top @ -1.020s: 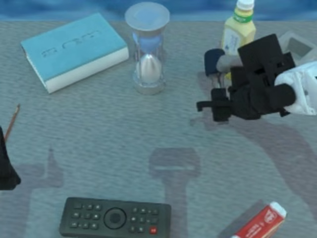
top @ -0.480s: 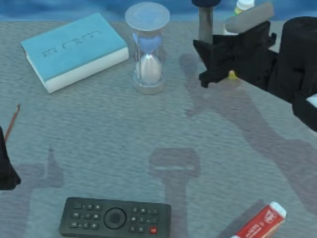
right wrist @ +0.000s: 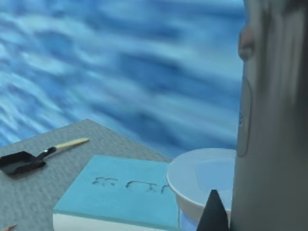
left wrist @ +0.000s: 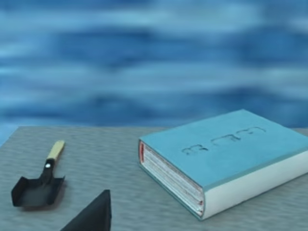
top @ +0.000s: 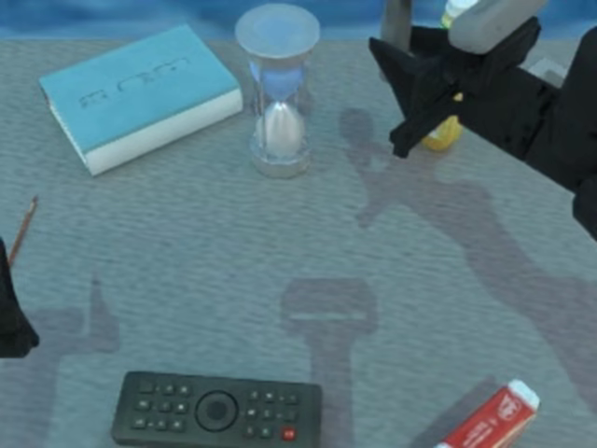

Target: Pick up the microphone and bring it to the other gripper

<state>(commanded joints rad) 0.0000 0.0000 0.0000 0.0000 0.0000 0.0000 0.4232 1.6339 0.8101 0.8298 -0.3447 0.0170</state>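
Note:
The microphone (top: 396,21) hangs high above the table's far right, and only its grey handle shows at the top edge of the top view. My right gripper (top: 410,79) is shut on it, with black fingers on either side of the handle. In the right wrist view the handle (right wrist: 272,125) fills the side as a tall grey cylinder beside one dark fingertip (right wrist: 211,214). The mic's black head is out of view. My left gripper (top: 9,322) is parked at the left edge, open and empty, and one finger (left wrist: 91,216) shows in its wrist view.
A blue book (top: 140,93) lies at the back left, with an hourglass (top: 277,93) beside it. A yellow bottle (top: 443,135) stands under the right gripper. A black remote (top: 219,411) and a red tube (top: 490,420) lie at the front. A small shovel (left wrist: 36,190) sits at the far left.
The right gripper has risen with the microphone and turned it upright. The mic's head has gone past the top edge. The left arm has stayed still.

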